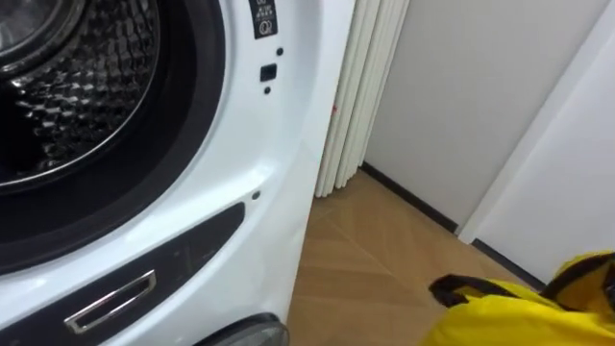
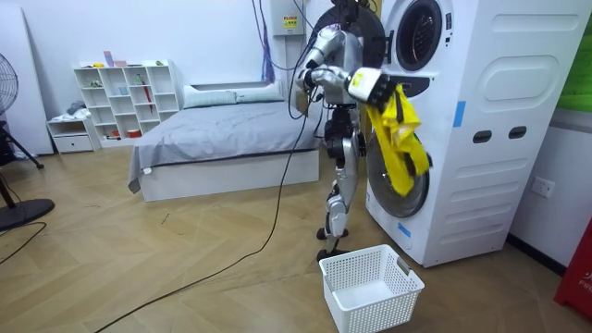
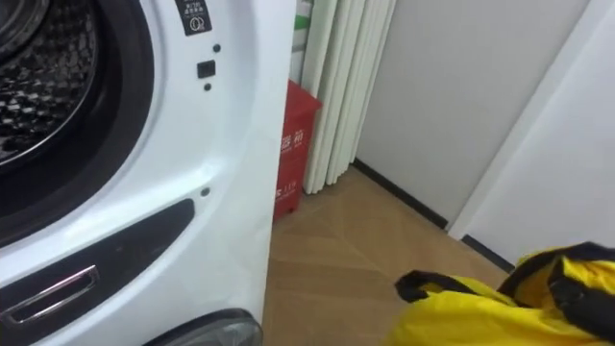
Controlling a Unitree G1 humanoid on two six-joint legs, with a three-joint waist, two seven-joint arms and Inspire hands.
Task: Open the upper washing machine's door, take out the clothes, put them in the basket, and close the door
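Presently: yellow garment (image 2: 400, 139) out of the washing machine (image 2: 462, 139), hanging before it from the right hand (image 2: 367, 85), which is closed round it. Outstanding, likely: deposit in the white basket (image 2: 375, 313) on the near floor.

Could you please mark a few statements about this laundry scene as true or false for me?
1. A yellow garment hangs from the robot's right hand in front of the washing machine. True.
2. The yellow garment lies in the white basket. False: the hand holds it up in the air, and the basket stands on the floor by the robot's feet.
3. A shut door covers the drum before the robot's head. False: the opening is uncovered and the metal drum wall shows.
4. A red container stands on the floor beside the machine. True.
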